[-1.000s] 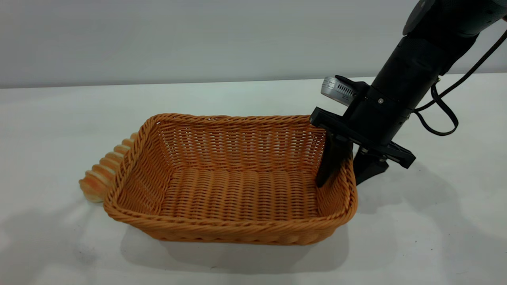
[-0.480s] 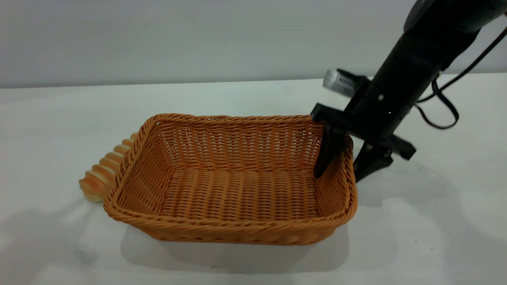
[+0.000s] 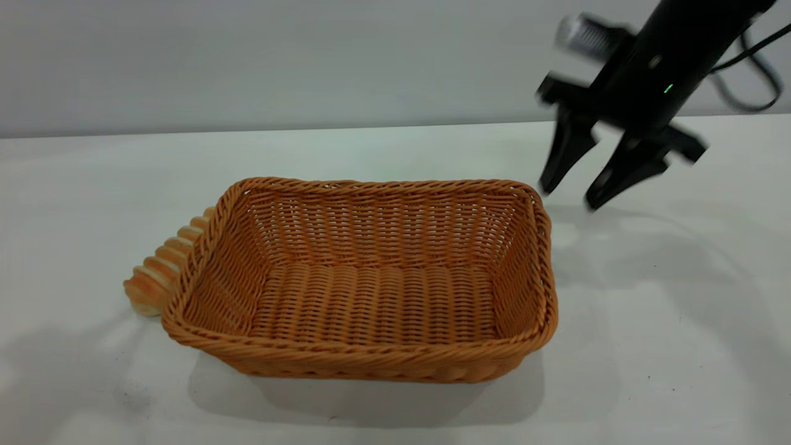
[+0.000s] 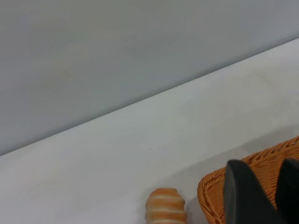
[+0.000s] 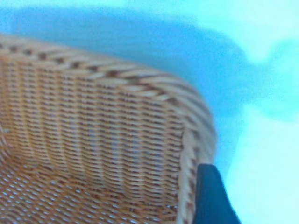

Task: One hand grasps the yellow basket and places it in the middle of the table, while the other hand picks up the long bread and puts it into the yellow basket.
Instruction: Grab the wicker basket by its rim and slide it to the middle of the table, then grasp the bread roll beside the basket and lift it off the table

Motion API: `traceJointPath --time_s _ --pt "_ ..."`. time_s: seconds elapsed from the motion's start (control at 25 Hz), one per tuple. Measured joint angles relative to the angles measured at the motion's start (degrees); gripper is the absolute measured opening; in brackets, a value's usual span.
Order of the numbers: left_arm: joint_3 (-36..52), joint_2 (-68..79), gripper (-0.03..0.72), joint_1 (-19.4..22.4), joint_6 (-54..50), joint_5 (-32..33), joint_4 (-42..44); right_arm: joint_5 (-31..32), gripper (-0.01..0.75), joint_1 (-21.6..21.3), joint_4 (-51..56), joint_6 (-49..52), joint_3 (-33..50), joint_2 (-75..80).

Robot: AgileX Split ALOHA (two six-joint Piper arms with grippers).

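Note:
The yellow basket (image 3: pixel 364 361) stands in the middle of the white table (image 3: pixel 667 321), with nothing in it. The long bread (image 3: pixel 156 275) lies on the table against the basket's left wall, partly hidden behind it. My right gripper (image 3: pixel 567 196) hangs open in the air above and to the right of the basket's far right corner, touching nothing. In the right wrist view one finger (image 5: pixel 210 196) shows beside the basket's rim (image 5: pixel 140 88). My left gripper (image 4: pixel 268 175) shows only in the left wrist view, over a corner of the basket (image 4: pixel 212 186), with the bread (image 4: pixel 166 210) close by.
A plain grey wall (image 3: pixel 247 62) runs behind the table's far edge. A black cable (image 3: pixel 757 74) loops off the right arm. Bare tabletop lies to the right of and in front of the basket.
My right gripper straddled the basket's right wall, one finger inside. It has since lifted up and to the right, clear of the rim. Basket and bread have not moved.

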Motion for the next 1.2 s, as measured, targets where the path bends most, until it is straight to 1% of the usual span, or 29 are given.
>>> traceJointPath --time_s 0.12,0.28,0.44,0.68,0.8,1.0,1.2 --pt "0.0 0.0 0.237 0.0 0.0 0.0 0.0 1.25 0.498 -2.77 -2.2 -0.22 0.0 -4.01" --pt "0.0 0.0 0.237 0.0 0.05 0.0 0.0 0.7 0.499 -5.19 -4.06 -2.33 0.07 -13.11" --pt "0.0 0.71 0.237 0.0 -0.03 0.29 0.0 -1.8 0.493 -5.71 -4.25 -4.04 0.81 -25.97" --pt "-0.17 9.51 0.237 0.0 -2.03 4.69 0.05 -3.07 0.49 -5.71 -4.0 -7.67 5.85 -44.25" --pt "-0.17 14.16 0.237 0.0 -2.95 4.94 0.05 -4.92 0.49 -5.71 -3.95 -9.26 12.35 -53.31" --pt "-1.23 18.15 0.237 0.0 -3.19 4.71 0.18 -10.03 0.462 -5.71 -3.17 -13.62 30.26 -69.97" --pt "-3.11 20.77 0.237 0.0 -3.71 4.11 1.4 -10.54 0.425 -5.71 -4.04 -16.84 46.82 -85.61"
